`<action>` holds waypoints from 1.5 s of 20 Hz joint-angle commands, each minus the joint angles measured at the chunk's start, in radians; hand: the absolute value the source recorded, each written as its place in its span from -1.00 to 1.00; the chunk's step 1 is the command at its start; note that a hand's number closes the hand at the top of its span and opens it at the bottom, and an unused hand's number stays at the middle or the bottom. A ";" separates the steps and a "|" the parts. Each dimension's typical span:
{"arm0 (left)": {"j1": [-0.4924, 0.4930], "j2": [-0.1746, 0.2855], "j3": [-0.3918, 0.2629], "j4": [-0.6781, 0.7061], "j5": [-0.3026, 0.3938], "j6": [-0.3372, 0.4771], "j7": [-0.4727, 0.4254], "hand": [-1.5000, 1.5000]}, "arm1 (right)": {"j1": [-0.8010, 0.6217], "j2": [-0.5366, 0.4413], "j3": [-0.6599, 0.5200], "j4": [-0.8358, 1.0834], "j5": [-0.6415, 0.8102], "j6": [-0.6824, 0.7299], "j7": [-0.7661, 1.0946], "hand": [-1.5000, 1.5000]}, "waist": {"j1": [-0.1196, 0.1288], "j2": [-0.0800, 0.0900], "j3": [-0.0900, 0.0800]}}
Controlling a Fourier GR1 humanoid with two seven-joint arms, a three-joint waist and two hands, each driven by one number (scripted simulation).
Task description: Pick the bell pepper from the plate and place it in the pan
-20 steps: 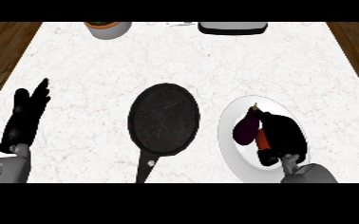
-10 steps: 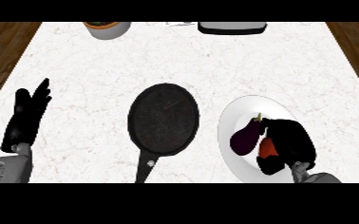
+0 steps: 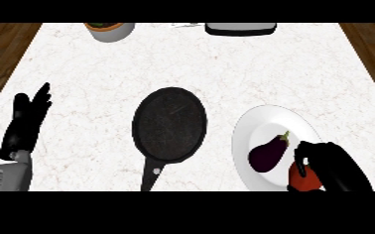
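the pepper (image 3: 302, 177) is held in the curled right hand (image 3: 333, 166) at the plate (image 3: 255, 124), beside an eggplant (image 3: 268, 152). nothing is seen in the pan (image 3: 170, 124); carrying and placing are left. the left hand (image 3: 26, 124) is rested open.

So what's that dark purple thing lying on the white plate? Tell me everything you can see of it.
It is an eggplant, glossy and deep purple, with a green stem cap at its upper right end. It lies flat on the white plate, slanting from lower left to upper right. The red bell pepper, inside the curled right hand, sits just to its right.
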 commanded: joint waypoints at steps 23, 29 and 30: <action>0.032 -0.042 -0.011 -0.034 -0.042 -0.003 -0.021 0.00 | -0.468 0.503 0.101 0.085 -0.075 -0.127 0.153 1.00 | 0.026 0.005 0.000; -0.054 -0.045 -0.012 -0.025 -0.053 0.009 0.058 0.00 | -0.699 0.507 0.190 0.447 -0.182 -0.316 0.235 1.00 | 0.034 0.008 0.000; -0.074 0.005 0.023 -0.024 -0.014 -0.045 0.078 0.00 | -0.753 0.507 0.129 0.533 -0.191 -0.315 0.199 1.00 | 0.037 0.009 0.000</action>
